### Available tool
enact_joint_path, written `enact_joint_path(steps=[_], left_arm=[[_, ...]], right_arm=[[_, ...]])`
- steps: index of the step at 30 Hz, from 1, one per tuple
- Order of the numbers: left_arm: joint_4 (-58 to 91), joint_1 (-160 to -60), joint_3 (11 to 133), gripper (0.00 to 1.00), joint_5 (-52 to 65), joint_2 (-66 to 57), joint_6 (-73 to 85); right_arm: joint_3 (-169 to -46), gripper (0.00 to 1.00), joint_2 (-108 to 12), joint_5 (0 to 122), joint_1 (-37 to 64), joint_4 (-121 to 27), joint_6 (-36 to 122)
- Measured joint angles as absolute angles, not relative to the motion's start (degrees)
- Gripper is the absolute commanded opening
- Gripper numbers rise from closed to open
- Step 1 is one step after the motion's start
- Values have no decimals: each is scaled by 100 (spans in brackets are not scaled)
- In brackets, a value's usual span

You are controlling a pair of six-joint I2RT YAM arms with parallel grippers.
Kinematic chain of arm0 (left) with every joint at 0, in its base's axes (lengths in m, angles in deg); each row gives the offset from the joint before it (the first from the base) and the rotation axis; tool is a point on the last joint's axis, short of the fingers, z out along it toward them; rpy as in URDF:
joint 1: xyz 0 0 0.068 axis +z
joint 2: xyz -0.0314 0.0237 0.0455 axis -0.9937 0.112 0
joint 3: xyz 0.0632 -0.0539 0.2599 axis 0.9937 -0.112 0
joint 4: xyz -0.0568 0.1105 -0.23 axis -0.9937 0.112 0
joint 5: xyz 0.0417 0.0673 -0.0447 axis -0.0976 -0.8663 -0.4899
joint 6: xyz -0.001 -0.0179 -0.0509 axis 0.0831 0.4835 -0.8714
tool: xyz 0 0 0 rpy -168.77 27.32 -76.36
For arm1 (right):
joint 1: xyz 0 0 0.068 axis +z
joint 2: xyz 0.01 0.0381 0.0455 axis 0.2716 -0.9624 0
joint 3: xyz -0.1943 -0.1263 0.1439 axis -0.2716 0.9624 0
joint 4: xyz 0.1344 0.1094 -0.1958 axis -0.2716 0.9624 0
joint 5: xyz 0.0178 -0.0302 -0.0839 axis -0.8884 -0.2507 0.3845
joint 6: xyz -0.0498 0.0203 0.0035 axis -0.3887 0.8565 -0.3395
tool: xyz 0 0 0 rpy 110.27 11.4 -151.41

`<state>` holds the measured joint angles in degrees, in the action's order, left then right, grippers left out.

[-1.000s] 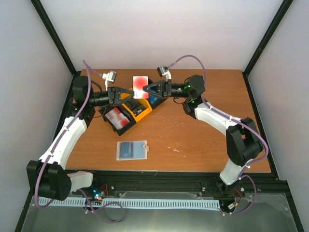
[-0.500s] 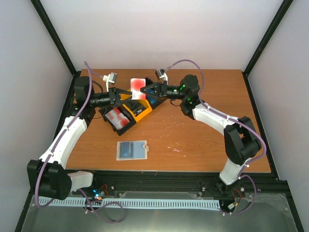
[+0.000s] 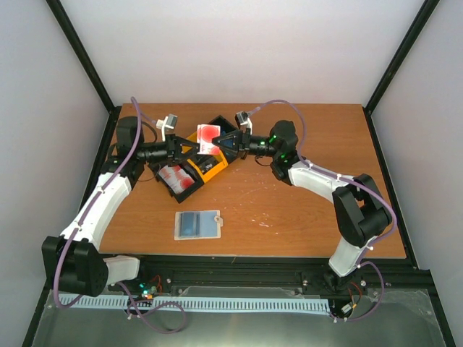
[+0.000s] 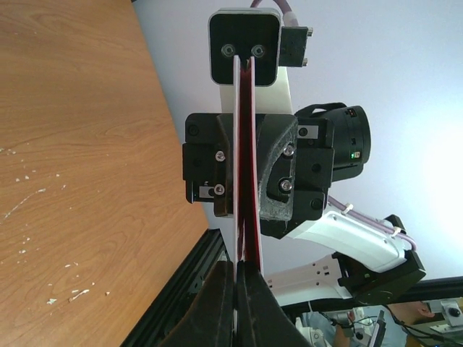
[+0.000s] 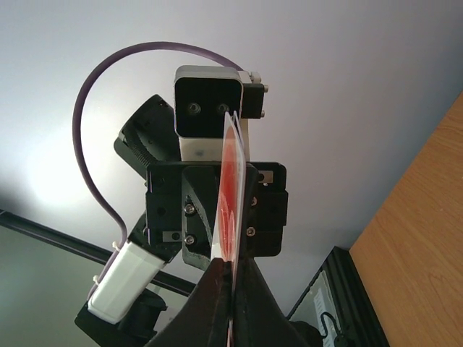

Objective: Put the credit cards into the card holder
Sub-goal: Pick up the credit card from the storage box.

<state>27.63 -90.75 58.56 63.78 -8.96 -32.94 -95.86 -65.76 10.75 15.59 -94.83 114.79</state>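
1. Two overlapping red-and-white cards are held off the wooden table [image 3: 311, 210], over its back left part. They are pinched from two opposite sides at once.
2. The left gripper [image 3: 193, 144] reaches in from the left, its jaws clenched on the cards' left edge. In the left wrist view the cards show edge-on as two thin pale lines with a red gap between, running up from between them.
3. The right gripper [image 3: 222, 141] reaches in from the right, its jaws likewise clamped tight on the cards' right edge. The two grippers face each other with the cards between them.
4. In the overhead view a black-and-yellow tray [image 3: 210, 168] lies askew on the table beneath the cards, toward the back left corner. One of its compartments holds stacked cards [image 3: 177, 177], red and white.
5. The card holder [image 3: 197, 224] lies open and flat near the table's near edge, left of centre. Its pale blue inside faces up and its small tab points right. It is well apart from both grippers and the tray.
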Motion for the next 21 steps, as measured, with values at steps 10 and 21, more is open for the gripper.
enact_joint_path(steps=[10,21], left_arm=[[3181,-8730,5859,1,5914,-931,-3152],[3812,-8496,6031,1,5390,-955,-2369]], right_arm=[[-9304,4,-6539,1796,1236,-9315,11470],[-9275,3,-6539,2244,1015,-8963,11302]])
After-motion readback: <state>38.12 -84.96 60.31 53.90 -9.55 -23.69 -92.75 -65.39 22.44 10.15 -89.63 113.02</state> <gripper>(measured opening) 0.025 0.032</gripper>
